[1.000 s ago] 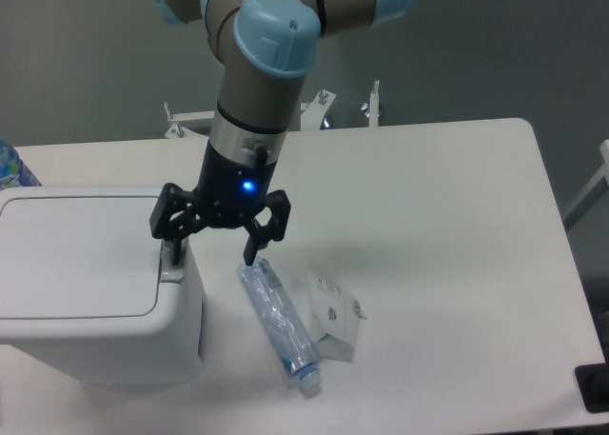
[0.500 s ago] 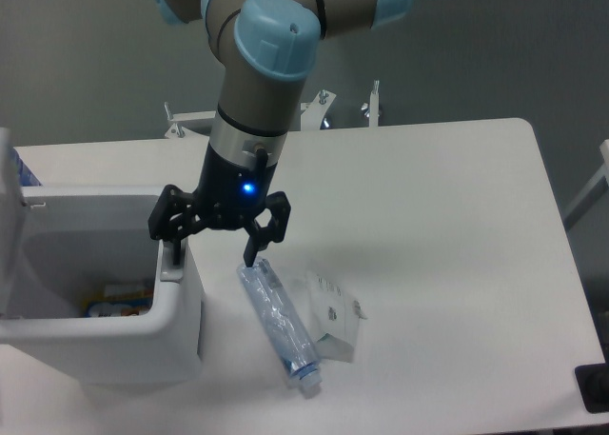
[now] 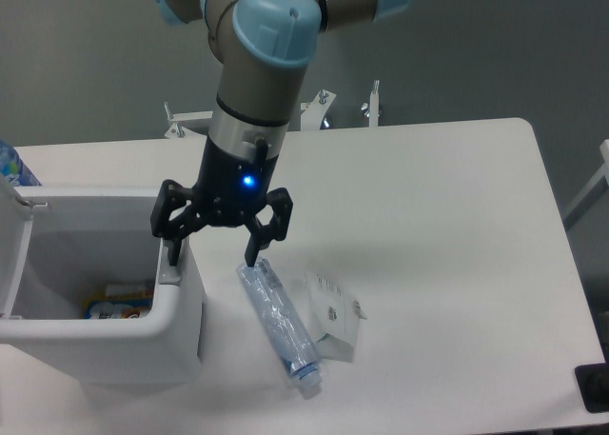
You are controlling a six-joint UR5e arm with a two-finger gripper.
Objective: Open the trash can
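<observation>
The trash can (image 3: 105, 330) sits at the left edge of the white counter (image 3: 447, 226), and it now stands open: a second ago its flat lid lay shut over the top, half a second ago the lid was already up, and now it is tipped back a little further at the can's far left side (image 3: 17, 254), showing only edge-on. Inside the can, some coloured packaging lies on the bottom (too small to read).

The tool (image 3: 211, 254) hangs over the can's right rim with its two fingers spread wide and nothing between them. One fingertip (image 3: 173, 254) is at the grey button strip on that rim; whether it touches cannot be told. The other finger (image 3: 252, 252) hangs outside the can, just above the top end of a clear plastic bottle (image 3: 279, 326) lying on the counter right beside the can. The tool has risen very slightly since the earlier frames. A crumpled white wrapper lies just right of the bottle, unmoved.
</observation>
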